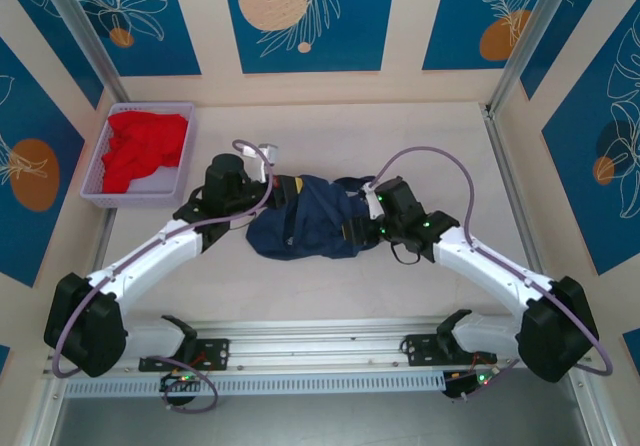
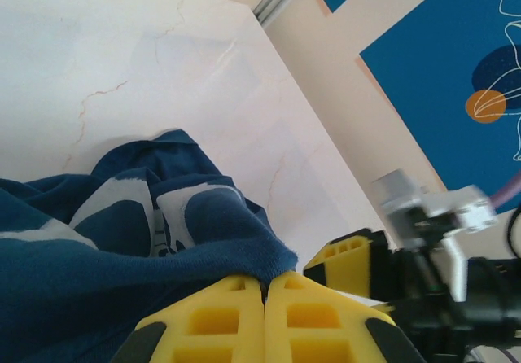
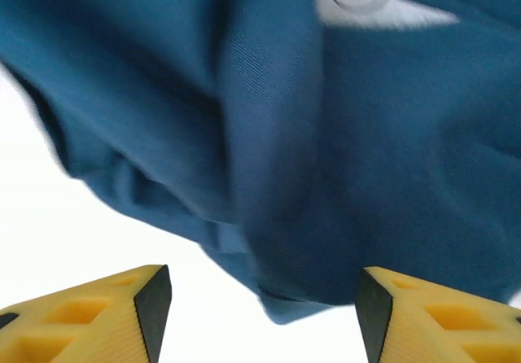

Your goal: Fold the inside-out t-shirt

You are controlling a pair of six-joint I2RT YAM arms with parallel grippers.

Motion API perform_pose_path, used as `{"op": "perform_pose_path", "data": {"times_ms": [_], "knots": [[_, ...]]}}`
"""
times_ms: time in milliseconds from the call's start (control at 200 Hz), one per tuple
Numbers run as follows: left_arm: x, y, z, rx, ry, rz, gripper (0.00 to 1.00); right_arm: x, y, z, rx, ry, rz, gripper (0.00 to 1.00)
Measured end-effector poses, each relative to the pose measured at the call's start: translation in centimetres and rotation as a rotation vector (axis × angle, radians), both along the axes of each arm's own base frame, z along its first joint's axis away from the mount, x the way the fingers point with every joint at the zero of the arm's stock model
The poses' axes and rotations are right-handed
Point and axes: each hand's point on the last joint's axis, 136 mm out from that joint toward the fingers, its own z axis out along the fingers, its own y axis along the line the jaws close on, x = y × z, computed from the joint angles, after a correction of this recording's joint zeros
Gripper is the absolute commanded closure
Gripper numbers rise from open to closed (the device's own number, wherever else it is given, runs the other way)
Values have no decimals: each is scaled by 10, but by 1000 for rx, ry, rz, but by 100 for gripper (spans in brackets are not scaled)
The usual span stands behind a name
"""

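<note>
The inside-out t-shirt [image 1: 305, 221] lies bunched in a navy heap at the middle of the table. A pale print shows among its folds [image 2: 106, 200]. My left gripper [image 1: 280, 190] sits at the heap's upper left. Its yellow fingertips [image 2: 264, 282] are pressed together on a fold of the cloth, so it is shut on the shirt. My right gripper [image 1: 366, 212] is at the heap's right end. In the right wrist view its fingers [image 3: 151, 306] stand wide apart, open, and a navy corner of the shirt [image 3: 326, 135] hangs loose between them.
A lilac basket [image 1: 95, 181] with a red garment [image 1: 145, 146] stands at the back left. Walls close the table at the back and both sides. The right gripper's yellow finger [image 2: 350, 261] is close beside my left fingertips. Bare tabletop lies in front of the heap.
</note>
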Motion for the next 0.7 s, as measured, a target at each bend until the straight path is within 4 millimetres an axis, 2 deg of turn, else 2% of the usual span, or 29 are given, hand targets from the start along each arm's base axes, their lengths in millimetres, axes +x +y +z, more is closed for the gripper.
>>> {"op": "perform_pose_path", "data": {"times_ms": [60, 170, 250, 295, 365, 460, 565, 635, 700], "knots": [[0, 1, 0, 7, -1, 7, 100, 4, -7, -11, -30, 11, -31, 43], [1, 8, 2, 17, -8, 29, 100, 16, -13, -22, -46, 15, -67, 80], [4, 17, 10, 14, -30, 60, 100, 24, -18, -23, -57, 11, -86, 99], [6, 23, 16, 13, -44, 81, 100, 27, -21, -20, -58, 7, -99, 100], [10, 33, 27, 24, -76, 115, 100, 36, -25, -2, -54, -38, -104, 100], [17, 42, 53, 41, -138, 155, 100, 48, -32, 49, -15, -149, -122, 100], [24, 48, 95, 55, -236, 194, 100, 61, -41, 134, 49, -336, -141, 100], [27, 53, 134, 56, -315, 220, 100, 66, -47, 198, 93, -477, -149, 100], [30, 55, 171, 47, -388, 240, 100, 66, -50, 248, 118, -582, -147, 100]]}}
